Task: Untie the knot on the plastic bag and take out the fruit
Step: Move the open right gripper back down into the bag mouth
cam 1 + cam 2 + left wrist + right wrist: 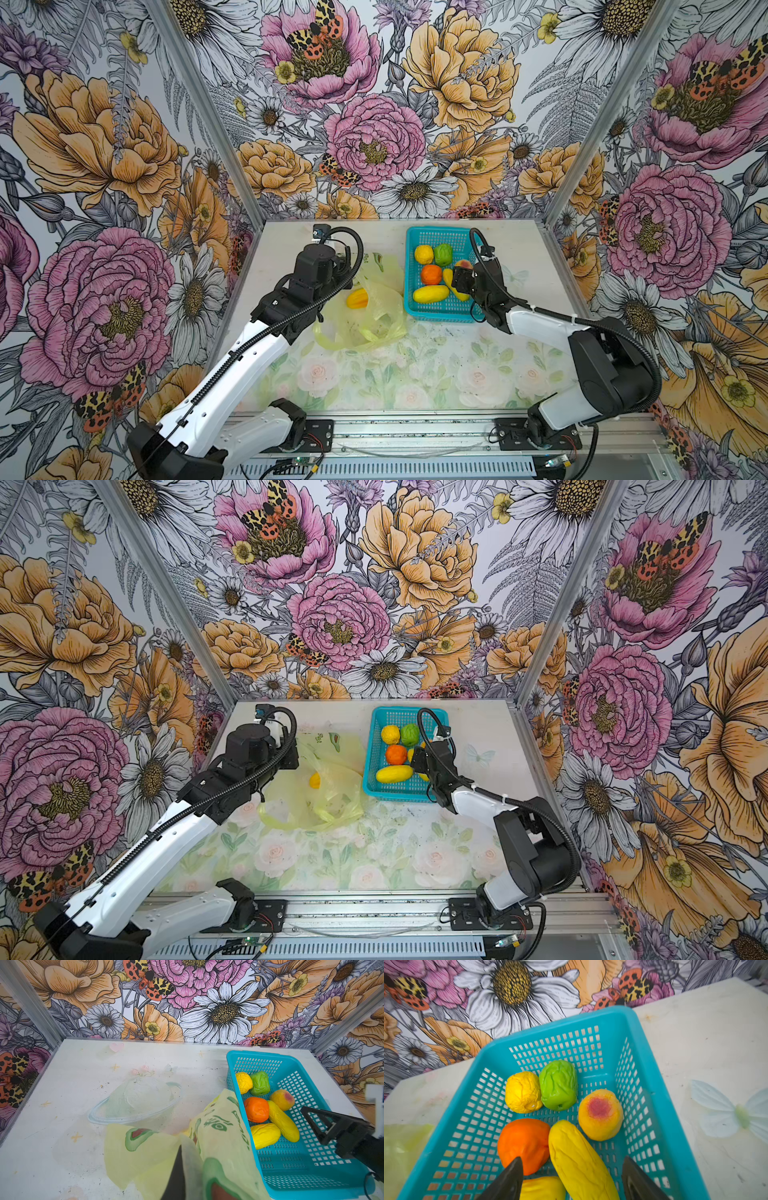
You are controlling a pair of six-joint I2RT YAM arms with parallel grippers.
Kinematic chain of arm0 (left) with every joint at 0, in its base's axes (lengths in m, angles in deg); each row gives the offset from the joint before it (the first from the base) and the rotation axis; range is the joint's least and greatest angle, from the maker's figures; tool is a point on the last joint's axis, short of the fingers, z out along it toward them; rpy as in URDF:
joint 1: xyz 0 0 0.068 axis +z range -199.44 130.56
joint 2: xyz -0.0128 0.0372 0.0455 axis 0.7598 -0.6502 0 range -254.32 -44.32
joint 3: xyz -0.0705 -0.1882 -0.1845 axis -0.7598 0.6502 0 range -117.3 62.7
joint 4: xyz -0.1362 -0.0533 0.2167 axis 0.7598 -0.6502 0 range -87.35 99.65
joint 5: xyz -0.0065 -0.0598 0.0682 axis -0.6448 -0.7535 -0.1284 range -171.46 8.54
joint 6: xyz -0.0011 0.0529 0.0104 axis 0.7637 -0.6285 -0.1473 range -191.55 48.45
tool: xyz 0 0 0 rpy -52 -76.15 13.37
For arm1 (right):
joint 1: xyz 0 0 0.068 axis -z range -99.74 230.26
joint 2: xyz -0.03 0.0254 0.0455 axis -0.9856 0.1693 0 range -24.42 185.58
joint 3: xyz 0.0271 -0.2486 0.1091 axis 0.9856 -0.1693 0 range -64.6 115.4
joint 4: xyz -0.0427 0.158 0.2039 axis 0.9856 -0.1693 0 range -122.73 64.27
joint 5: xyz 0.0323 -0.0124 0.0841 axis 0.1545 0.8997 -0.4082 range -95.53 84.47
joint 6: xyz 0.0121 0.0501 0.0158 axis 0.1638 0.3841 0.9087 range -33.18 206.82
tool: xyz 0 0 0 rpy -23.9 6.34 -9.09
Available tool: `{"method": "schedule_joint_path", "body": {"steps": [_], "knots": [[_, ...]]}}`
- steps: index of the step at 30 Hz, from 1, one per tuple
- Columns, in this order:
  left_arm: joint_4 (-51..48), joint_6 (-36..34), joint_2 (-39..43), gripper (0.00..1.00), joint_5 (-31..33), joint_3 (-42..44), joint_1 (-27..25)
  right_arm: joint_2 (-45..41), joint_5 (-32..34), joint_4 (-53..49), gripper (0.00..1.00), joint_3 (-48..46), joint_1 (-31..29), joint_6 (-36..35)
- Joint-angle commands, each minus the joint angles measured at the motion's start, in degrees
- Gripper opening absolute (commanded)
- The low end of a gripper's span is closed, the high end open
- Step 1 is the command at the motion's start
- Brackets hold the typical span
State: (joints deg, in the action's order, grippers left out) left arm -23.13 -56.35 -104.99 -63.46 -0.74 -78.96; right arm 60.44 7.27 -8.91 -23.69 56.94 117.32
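My left gripper (177, 1165) is clamped on the thin film of the plastic bag (374, 316), which slumps at about 11 o'clock from the middle of the table (415, 374). One handle loop (268, 821) trails loose at its 6 o'clock end. A yellow-orange fruit (357, 298) shows through the bag. My right gripper (573, 1167) hangs spread and empty over the turquoise basket (270, 1056) at 1 o'clock, above a long yellow fruit (579, 1157) that lies among five others. I judge the bag nearly weightless, limp and slippery, likely to stretch or tear, so a pinch on a gathered fold or a handle suits it best. The fruit look light, soft and wrinkled, and should give under my pads, so I would grasp across the middle. The bag carries green motifs and green lettering, but I cannot read it.
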Motion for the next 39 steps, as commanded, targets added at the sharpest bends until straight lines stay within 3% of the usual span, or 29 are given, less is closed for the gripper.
{"method": "schedule_joint_path", "body": {"steps": [1,6,9,13,17,24,29,39], "knots": [[0.25,0.8,0.53,0.0,-0.77,-0.36,-0.13,-5.62,1.38,6.55,0.76,-2.46,-3.08,-2.73],[0.23,0.75,0.8,0.0,-0.77,-0.17,-0.14,-12.6,2.64,13.34,0.74,-6.76,-11.1,-10.98],[0.25,0.82,0.85,0.0,-0.77,-0.16,-0.12,-16.29,-0.1,19.11,0.66,-9.9,-16.68,-17.46],[0.25,0.88,0.47,0.0,-0.78,-0.21,-0.13,-19.61,-7.37,23.02,0.47,-12.05,-24.06,-25.09],[0.25,0.87,0.41,0.0,-0.98,-0.33,-0.19,-20.01,-12.6,23.86,0.4,-12.19,-30.87,-31.62],[0.21,0.88,0.68,0.0,-1.03,-0.15,-0.27,-12.25,-12.33,23.66,0.34,-7.91,-38.33,-36.83],[0.23,0.86,0.81,0.0,-1.06,-0.19,-0.27,-3.14,-11.83,22.49,0.31,-1.84,-39.54,-36.1],[0.18,0.89,1.12,0.0,-1.17,-0.1,-0.36,12.16,-2.42,20.44,0.23,9.33,-39.76,-32.96]]}}
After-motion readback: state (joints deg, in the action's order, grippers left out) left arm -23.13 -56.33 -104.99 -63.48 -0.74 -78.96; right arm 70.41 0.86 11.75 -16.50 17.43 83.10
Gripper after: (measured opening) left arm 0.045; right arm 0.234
